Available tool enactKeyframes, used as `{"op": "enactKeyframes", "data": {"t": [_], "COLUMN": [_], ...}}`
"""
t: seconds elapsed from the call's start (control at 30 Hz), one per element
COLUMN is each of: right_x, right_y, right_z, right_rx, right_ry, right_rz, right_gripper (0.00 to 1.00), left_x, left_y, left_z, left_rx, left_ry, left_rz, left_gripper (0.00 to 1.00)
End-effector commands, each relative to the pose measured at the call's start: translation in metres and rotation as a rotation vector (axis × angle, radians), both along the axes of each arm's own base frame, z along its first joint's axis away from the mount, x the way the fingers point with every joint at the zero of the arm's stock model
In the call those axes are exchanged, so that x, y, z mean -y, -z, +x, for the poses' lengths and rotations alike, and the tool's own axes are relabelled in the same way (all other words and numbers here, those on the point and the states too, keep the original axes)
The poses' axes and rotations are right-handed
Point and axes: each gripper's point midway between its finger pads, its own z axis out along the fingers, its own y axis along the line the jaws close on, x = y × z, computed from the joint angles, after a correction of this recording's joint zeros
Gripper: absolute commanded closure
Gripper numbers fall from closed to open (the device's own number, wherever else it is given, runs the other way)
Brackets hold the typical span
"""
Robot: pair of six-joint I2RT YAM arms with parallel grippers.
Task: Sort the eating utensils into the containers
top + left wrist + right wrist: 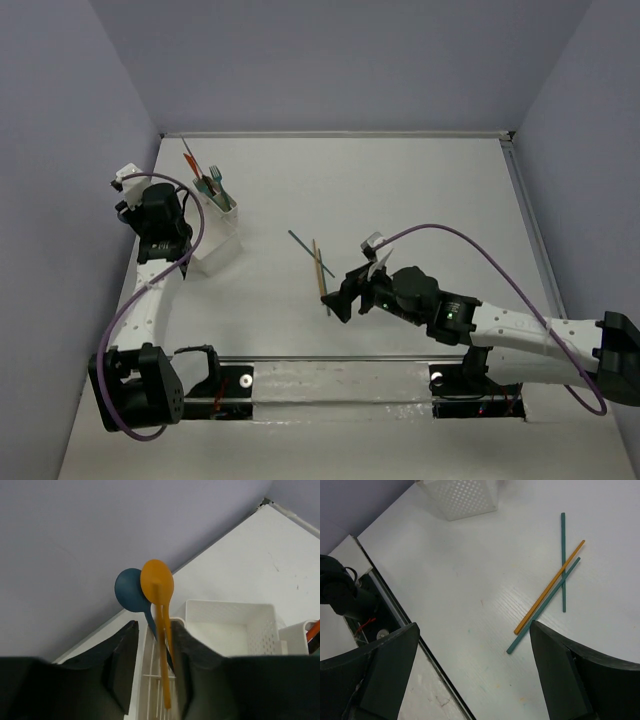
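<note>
Looking left, you have the left gripper (154, 630) with jaws slightly parted around the handle of a thin orange plastic spoon (157, 582). It stands against a dark teal spoon (129, 590) in the white perforated plastic organiser (230, 612) at the far left. Mid-table, your right gripper (474, 627) hovers wide open and empty over an orange plastic stick (550, 586) crossing one teal stick and lying alongside another.

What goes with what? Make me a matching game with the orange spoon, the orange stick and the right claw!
1. orange spoon
2. orange stick
3. right claw

a. wide open over the table
b. lying across a teal stick
c. upright between the fingers of the left claw

Pairs: 1-c, 2-b, 3-a.
</note>
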Motion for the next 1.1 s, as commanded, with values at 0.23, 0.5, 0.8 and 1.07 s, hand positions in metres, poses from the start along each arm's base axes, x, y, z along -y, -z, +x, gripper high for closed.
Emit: {"op": "enactKeyframes", "data": {"t": [0.23,0.5,0.8,1.07], "right_x": [0.011,0.001,-0.008,-0.002], "right_y": [0.020,0.058,0.108,0.146], "right_z": [0.025,0.036,0.050,0.039], "right_rx": [-0.035,-0.138,-0.226,-0.318], "right_ry": [0.128,0.145,0.219,0.203], "right_rz": [-0.091,-0.204,-0.341,-0.473], "right_gripper": [0.18,0.43,0.48,0.38], "left_x": [0.015,0.080,0.170,0.190], "left_y": [-0.038,-0.091,-0.101,-0.093], "left_z": [0.010,0.006,-0.035,-0.052], "left_rx": [0.145,0.312,0.388,0.407], "left_ry": [0.097,0.378,0.816,0.920], "left_rz": [-0.057,-0.124,-0.243,-0.246], "left_gripper": [0.12,0.05,0.04,0.01]}}
